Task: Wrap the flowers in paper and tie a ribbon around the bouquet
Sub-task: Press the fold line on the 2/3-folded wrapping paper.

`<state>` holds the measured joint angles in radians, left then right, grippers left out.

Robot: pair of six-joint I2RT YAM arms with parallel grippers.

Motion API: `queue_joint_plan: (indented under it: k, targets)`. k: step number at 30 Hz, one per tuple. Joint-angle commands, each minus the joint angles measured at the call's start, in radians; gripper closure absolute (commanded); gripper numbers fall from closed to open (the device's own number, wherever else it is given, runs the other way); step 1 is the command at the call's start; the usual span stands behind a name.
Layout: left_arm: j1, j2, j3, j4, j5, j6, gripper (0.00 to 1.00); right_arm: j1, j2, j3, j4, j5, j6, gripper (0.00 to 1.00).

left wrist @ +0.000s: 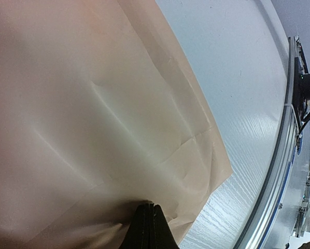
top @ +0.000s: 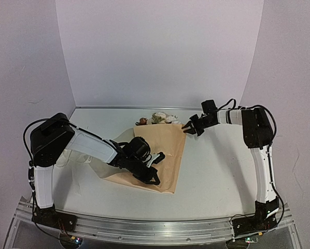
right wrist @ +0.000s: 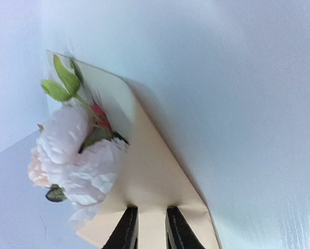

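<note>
Visible from above alone: both arms at once, and the full lie of the paper on the tabletop, slanting from the middle toward the near edge, with the flowers poking out at its far end, close to the back wall. Left tool down on the near part of the sheet. Right tool at the far right corner, just beside the blooms.

Shown only by the left wrist: fingers pressed fully together, tips against a creased stretch of paper. Any pinch of the sheet between them impossible to tell. Also a near corner of the sheet lying flat, with bare tabletop beyond it up to the metal rail.

Shown only by the right wrist: fingers slightly apart, a strip of the paper's corner edge sitting in the narrow gap, dented at each fingertip. Gripped or merely straddled, impossible to tell. Pale pink and cream heads and green leaves up close, resting on the paler inner face.

Open room: wide bare tabletop right of the sheet, less on the left beneath the left arm.
</note>
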<state>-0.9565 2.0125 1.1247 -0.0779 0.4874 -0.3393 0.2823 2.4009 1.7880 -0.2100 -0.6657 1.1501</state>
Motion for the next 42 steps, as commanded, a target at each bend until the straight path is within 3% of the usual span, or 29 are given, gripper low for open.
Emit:
queue_joint_plan:
  k: [1,6,14,21,24,30,42]
  targets:
    - [-0.004,0.034,-0.005,-0.121,-0.06,0.013,1.0,-0.023,0.085,0.185,-0.13,0.052,-0.016,0.79]
    - [0.004,0.0,0.047,-0.113,-0.095,-0.012,0.98,-0.033,0.023,0.252,-0.253,0.038,-0.09,0.77]
    - [0.023,-0.161,0.099,-0.08,-0.17,-0.056,0.72,0.014,-0.353,-0.031,-0.317,0.014,-0.245,0.71]
    - [0.027,-0.351,-0.055,-0.078,-0.151,-0.14,0.7,0.193,-0.644,-0.421,-0.334,0.078,-0.391,0.7]
    - [0.026,-0.427,-0.185,-0.04,-0.092,-0.197,0.78,0.296,-0.705,-0.549,-0.314,0.111,-0.434,0.71]
    - [0.025,-0.411,-0.321,0.112,-0.018,-0.236,0.92,0.477,-0.694,-0.608,-0.278,0.185,-0.484,0.74]
    - [0.05,-0.302,-0.356,0.116,-0.147,-0.311,0.97,0.647,-0.48,-0.421,-0.38,0.243,-0.538,0.75]
